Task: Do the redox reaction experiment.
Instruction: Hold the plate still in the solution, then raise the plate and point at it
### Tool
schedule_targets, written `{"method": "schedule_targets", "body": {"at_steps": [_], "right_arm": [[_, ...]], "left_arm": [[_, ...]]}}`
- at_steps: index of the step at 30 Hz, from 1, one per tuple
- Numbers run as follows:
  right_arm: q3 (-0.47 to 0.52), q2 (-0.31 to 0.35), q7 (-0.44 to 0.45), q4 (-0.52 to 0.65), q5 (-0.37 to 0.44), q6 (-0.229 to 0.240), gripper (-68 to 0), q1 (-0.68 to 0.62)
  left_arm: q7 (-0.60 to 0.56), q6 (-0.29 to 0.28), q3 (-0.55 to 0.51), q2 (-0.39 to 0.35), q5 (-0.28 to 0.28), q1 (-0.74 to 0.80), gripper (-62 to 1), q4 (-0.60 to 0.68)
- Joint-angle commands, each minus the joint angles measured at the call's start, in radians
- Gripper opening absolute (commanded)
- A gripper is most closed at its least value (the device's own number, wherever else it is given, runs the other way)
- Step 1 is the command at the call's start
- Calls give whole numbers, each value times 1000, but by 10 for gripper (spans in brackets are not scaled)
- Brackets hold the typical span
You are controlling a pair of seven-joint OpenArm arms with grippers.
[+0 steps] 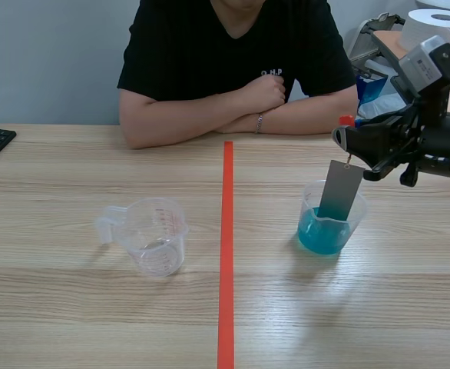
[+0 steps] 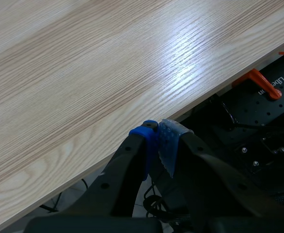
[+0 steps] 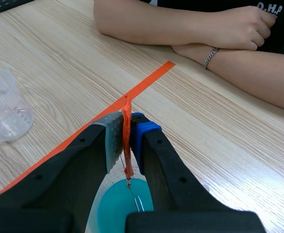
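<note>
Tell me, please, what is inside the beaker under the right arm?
Blue liquid fills its lower part; a grey plate hangs into it. Whether the plate's end touches the liquid is unclear.

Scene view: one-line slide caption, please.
Right gripper, shut on an orange strip, dangles a flat grey metal plate into a clear plastic beaker of blue liquid.

Room to pass between empty cup (image 1: 157, 234) and blue-liquid beaker (image 1: 331, 227); person's folded arms (image 1: 240, 115) block the far edge of the table (image 1: 71, 307)
</note>
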Motion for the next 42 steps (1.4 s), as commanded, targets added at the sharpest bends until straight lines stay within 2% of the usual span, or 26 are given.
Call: {"method": "schedule_targets", "body": {"at_steps": [1,10,25,34,42], "right_arm": [[6,39,3,22,26,8,-660,23],[12,96,-51,98,151,8,-660,23],[101,161,-269,256,402,8,-660,23],[180,163,-411,327,510,8,-660,23],[228,163,-490,380,591,8,-660,23]], "left_arm": [[-21,6,-1,-9,-10,0,-569,9],[-21,6,-1,-9,-10,0,-569,9],[-21,9,-1,-9,-10,0,-569,9],[-21,9,-1,-9,-10,0,-569,9],[-21,9,-1,-9,-10,-3,-569,9]]}}
